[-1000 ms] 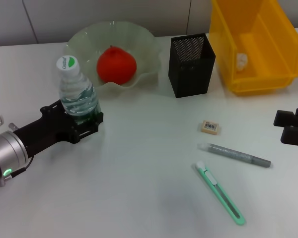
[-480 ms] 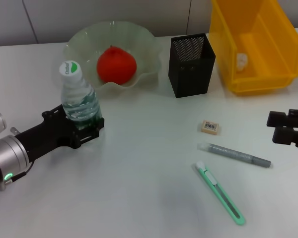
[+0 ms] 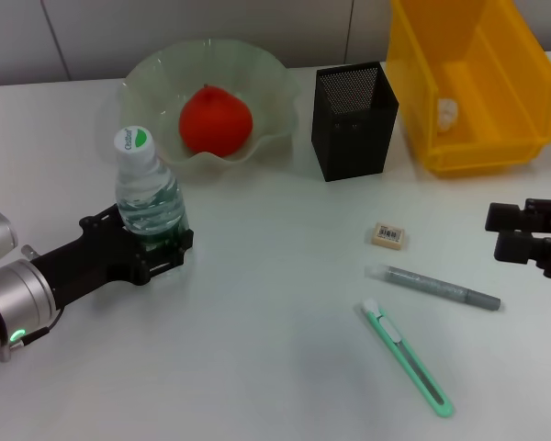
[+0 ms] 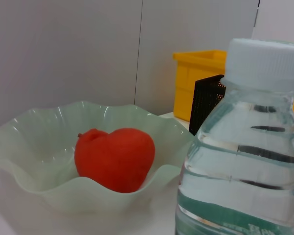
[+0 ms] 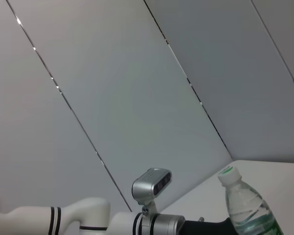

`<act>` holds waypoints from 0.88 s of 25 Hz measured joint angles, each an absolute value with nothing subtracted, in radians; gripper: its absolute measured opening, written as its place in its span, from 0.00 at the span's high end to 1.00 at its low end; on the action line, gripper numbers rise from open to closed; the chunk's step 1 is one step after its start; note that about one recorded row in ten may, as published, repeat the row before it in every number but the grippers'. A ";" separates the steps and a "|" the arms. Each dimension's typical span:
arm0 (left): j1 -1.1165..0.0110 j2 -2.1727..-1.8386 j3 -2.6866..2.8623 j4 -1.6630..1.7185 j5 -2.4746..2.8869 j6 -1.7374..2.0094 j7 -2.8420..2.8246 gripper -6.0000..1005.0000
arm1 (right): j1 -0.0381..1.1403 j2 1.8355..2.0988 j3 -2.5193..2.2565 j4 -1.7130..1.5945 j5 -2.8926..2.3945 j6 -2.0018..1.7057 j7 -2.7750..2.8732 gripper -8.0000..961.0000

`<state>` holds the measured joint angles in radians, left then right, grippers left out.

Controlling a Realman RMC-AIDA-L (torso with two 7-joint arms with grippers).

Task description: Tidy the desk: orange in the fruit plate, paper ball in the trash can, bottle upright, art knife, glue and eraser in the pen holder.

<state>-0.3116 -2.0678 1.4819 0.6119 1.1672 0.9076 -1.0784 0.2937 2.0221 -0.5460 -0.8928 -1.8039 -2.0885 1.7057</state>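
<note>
- The left gripper has its black fingers clenched on the base of the clear plastic water bottle, which stands upright just in front of the pale green wavy-edged fruit plate.
- The orange-red fruit lies in that plate.
- The right gripper, fingers spread and holding nothing, sits at the table's right edge, well apart from the plate, with the black mesh pen holder between.

Barcode label on the eraser, brand name on the bottle cap.

Bottle base hidden within left claw; right claw edge-cropped
</note>
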 joint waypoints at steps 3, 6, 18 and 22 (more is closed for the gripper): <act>-0.312 -2.068 1.482 0.611 1.167 0.908 -1.078 0.22 | 0.298 2.023 -0.546 -0.893 -1.814 -2.086 1.706 0.53; -0.311 -2.068 1.482 0.610 1.167 0.908 -1.078 0.22 | 0.307 2.023 -0.546 -0.893 -1.831 -2.074 1.706 0.53; -0.311 -2.068 1.482 0.605 1.167 0.908 -1.074 0.22 | 0.370 2.008 -0.545 -0.892 -1.886 -2.024 1.714 0.53; -0.317 -2.067 1.481 0.596 1.165 0.909 -1.074 0.22 | 0.388 2.003 -0.548 -0.891 -1.902 -1.995 1.707 0.53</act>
<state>-0.3169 -2.0672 1.4807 0.5960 1.1654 0.9094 -1.0737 0.3884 2.0026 -0.5484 -0.8908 -1.9020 -1.9950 1.7069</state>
